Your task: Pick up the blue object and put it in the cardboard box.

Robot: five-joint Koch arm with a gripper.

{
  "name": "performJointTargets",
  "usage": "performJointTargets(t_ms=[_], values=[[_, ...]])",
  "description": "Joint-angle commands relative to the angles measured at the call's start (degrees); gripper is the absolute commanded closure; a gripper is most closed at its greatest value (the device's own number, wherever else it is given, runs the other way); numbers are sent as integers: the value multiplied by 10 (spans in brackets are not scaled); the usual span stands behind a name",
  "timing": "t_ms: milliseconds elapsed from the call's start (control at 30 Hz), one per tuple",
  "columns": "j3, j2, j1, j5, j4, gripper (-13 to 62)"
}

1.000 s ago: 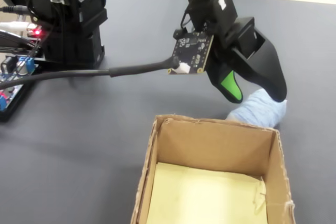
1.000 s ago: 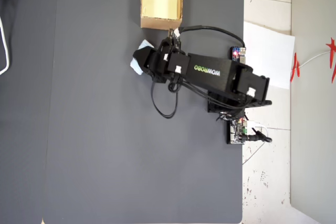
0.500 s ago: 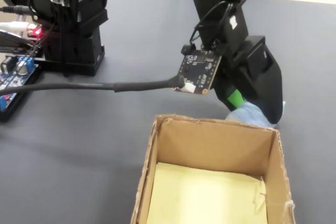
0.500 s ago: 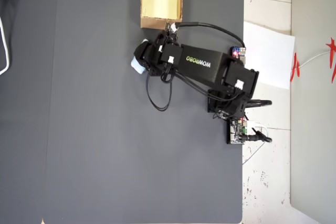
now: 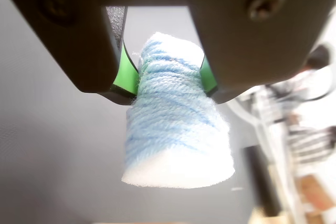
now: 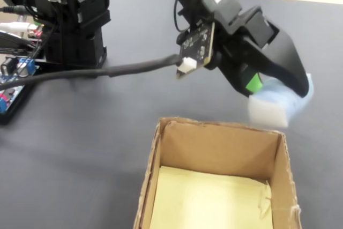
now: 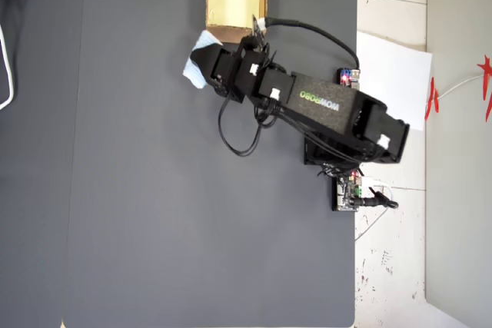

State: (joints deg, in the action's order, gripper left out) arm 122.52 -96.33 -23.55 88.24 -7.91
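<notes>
One gripper (image 5: 169, 80) clamps the blue object (image 5: 176, 129) between our green pads (image 5: 125, 72), its long axis hanging past the tips. We hold it off the mat just beyond the cardboard box's (image 6: 278, 159) far wall; the box lies nearer the fixed view's camera.

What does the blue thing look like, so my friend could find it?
Find the black robot arm over the dark grey mat. At its tip, the gripper squeezes the blue object between green pads. It is the only pale, fuzzy lump, held beside the cardboard box.
</notes>
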Motion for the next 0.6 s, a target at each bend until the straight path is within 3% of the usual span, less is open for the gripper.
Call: performJointTargets(t_ms=[0,467,567], values=[[-37,-47,7,35,74,387],[-117,-18,-222,-14,8,386],[-106,-15,-237,-13,-2,339]])
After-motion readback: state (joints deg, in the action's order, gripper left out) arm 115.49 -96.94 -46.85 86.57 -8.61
